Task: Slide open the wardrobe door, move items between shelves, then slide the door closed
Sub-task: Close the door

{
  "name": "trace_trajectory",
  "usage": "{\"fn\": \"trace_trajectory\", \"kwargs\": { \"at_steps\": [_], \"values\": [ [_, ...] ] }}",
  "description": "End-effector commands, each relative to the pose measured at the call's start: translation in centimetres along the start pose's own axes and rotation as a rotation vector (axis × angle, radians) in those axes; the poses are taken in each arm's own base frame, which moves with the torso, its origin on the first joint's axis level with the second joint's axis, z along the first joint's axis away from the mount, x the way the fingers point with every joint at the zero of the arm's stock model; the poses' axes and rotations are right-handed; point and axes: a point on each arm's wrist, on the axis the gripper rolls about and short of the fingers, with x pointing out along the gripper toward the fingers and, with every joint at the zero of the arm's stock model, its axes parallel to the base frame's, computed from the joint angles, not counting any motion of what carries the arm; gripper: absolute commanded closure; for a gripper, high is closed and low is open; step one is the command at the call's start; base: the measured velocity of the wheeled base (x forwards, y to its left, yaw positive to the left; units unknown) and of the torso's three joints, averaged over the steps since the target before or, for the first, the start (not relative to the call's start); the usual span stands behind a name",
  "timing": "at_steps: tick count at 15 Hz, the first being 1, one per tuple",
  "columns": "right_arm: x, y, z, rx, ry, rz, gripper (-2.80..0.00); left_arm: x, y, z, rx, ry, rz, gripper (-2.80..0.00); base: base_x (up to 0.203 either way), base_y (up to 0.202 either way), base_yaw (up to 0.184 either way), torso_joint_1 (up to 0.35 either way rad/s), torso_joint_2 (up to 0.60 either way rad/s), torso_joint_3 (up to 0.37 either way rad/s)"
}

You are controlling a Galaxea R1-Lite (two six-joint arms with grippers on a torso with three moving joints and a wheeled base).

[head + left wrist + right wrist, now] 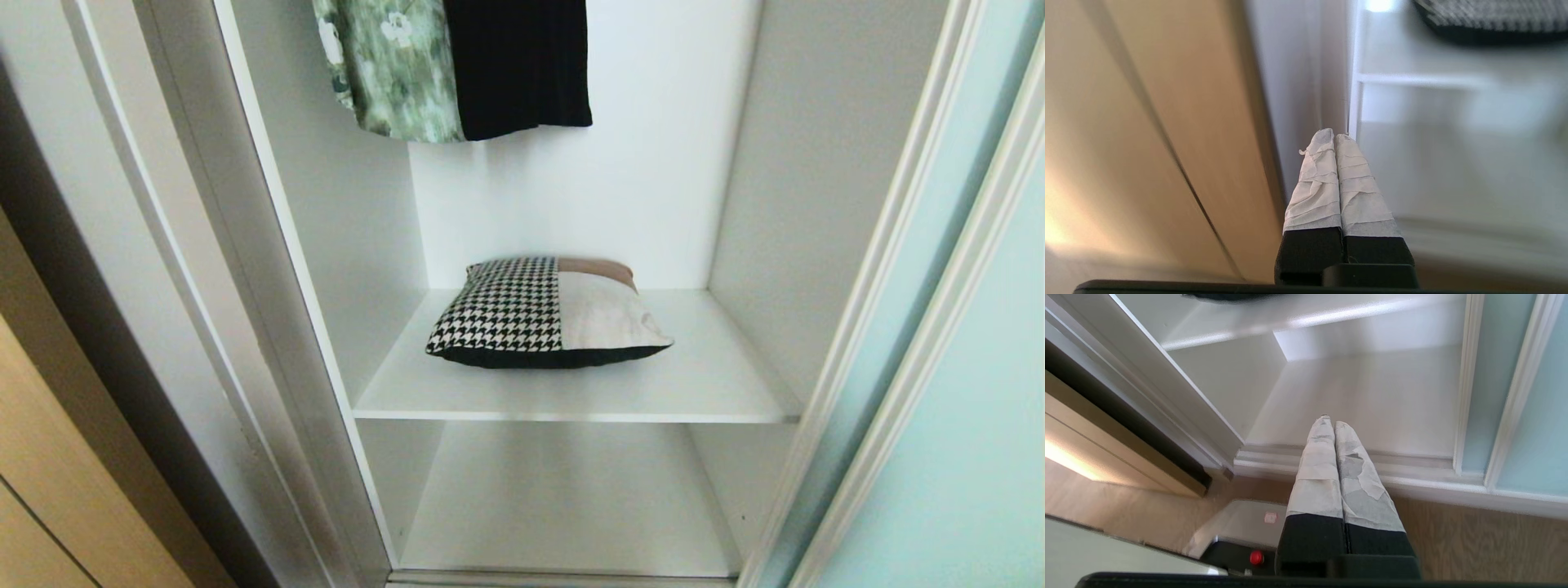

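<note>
Head view first: you have the wardrobe standing open, with the sliding wardrobe door (963, 425) pushed aside to the right of the opening. Take the upper shelf (571, 392) as your landmark. The items (547, 314) present as one cushion-like bundle, houndstooth, beige and dark underneath, resting on that shelf, roughly centred and set back from its front edge. A lower shelf (563, 498) lies directly beneath the landmark. Two hanging garments (457, 65) hang well above it. Neither arm appears here.

Left wrist view: your left gripper (1335, 136) is clenched on nothing, below the level of the upper shelf and near the wardrobe's left frame, beside a tan wooden door (1147, 122).

Right wrist view: your right gripper (1329, 424) is likewise clamped shut and empty, low before the lower shelf, above the wooden floor (1474, 543).

Judgement: no transfer is in hand. Keep the jaws shut and go to slide the door closed without catching the shelf lip.
</note>
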Motion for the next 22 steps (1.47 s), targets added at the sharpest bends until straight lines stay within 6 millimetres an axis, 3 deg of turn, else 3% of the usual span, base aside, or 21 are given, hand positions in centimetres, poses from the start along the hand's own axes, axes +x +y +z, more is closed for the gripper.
{"fn": "trace_trajectory", "kwargs": {
  "at_steps": [1, 3, 6, 11, 16, 22],
  "values": [
    [0.2, -0.2, -0.4, 0.004, 0.007, 0.001, 0.00, 0.0, -0.1, -0.2, 0.086, -0.008, -0.036, 0.00, 0.000, 0.000, 0.000, 0.000, 0.00, 0.000],
    [0.3, -0.3, -0.6, 0.005, 0.015, -0.002, 0.00, 0.2, -0.3, -0.3, 0.109, -0.044, -0.097, 0.00, 0.000, 0.000, 0.000, 0.000, 0.00, 0.000],
    [0.3, -0.3, -0.7, 0.008, 0.015, -0.002, 0.00, 0.4, -0.3, -0.8, -0.139, -0.017, -0.064, 0.00, 0.000, 0.000, 0.000, 0.000, 0.00, 0.000],
    [0.2, -0.1, -0.3, 0.006, 0.003, -0.001, 0.00, 0.4, -0.3, -0.8, -0.140, -0.023, -0.062, 0.00, 0.000, 0.000, 0.000, 0.000, 0.00, 0.000],
    [-0.7, 0.6, 2.1, 0.003, -0.113, -0.104, 0.00, 0.4, -0.3, -0.8, -0.140, -0.023, -0.061, 0.00, 0.000, 0.000, 0.000, 0.000, 0.00, 0.000],
    [-3.2, 2.3, 6.9, -0.003, -0.197, -0.232, 0.00, 0.4, -0.3, -0.8, -0.140, -0.023, -0.062, 0.00, 0.000, 0.000, 0.000, 0.000, 0.00, 0.000]
  ]
}}
